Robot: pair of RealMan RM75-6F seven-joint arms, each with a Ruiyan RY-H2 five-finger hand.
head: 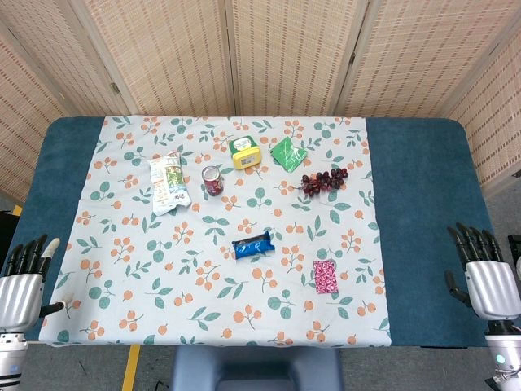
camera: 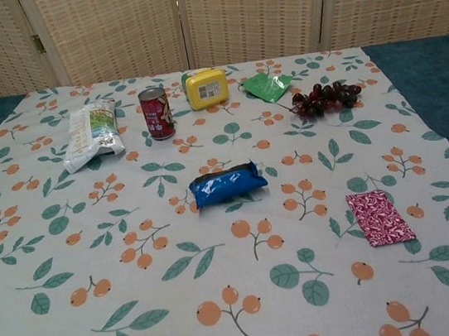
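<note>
Currently left robot hand [head: 24,277] and right robot hand [head: 487,273] both open, holding nothing. I worry pink packet [head: 325,275], nearest right robot hand, lies flat on floral cloth [head: 122,269]; fingers could snag cloth, drag blue packet [head: 251,246].

blue packet [camera: 227,184], pink patterned sachet [camera: 379,217]

Blue table [head: 423,212] w/ floral cloth [head: 122,269]

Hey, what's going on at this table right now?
Nothing is being handled at the moment. The left hand and right hand rest at the near corners, fingers apart, holding nothing. On the floral cloth lie a blue packet, a pink packet, a red can, a white snack bag, a yellow box, a green packet and dark grapes.
</note>
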